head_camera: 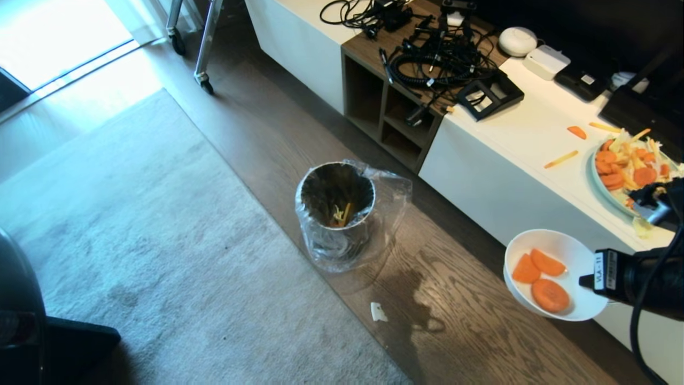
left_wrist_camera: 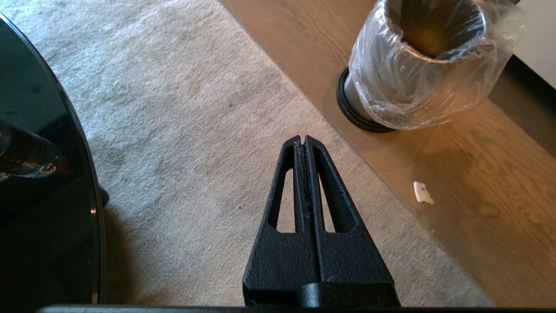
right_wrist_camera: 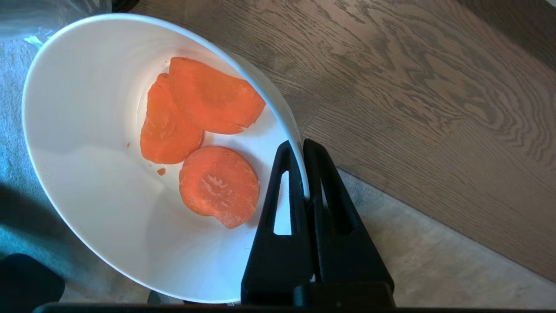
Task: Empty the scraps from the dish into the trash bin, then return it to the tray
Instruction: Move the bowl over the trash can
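The right gripper point(right_wrist_camera: 302, 145) pinched the white dish's point(head_camera: 556, 272) rim, three carrot scraps point(head_camera: 539, 278) inside, well apart from the trash bin point(head_camera: 336, 214). The left gripper point(left_wrist_camera: 304, 140) hung closed, empty.

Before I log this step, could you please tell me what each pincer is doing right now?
Left pincer: closed, holding nothing, above the carpet.
Right pincer: closed on the rim of the dish, carrot slices inside.

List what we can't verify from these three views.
- Tray: in no view.
- Trash bin contents: head view shows only a few yellow and orange bits; the dark wall hides the rest.
- Right gripper arm: cut off by the head view's right edge.
- Plate on the counter: partly cut off and hidden by the arm.
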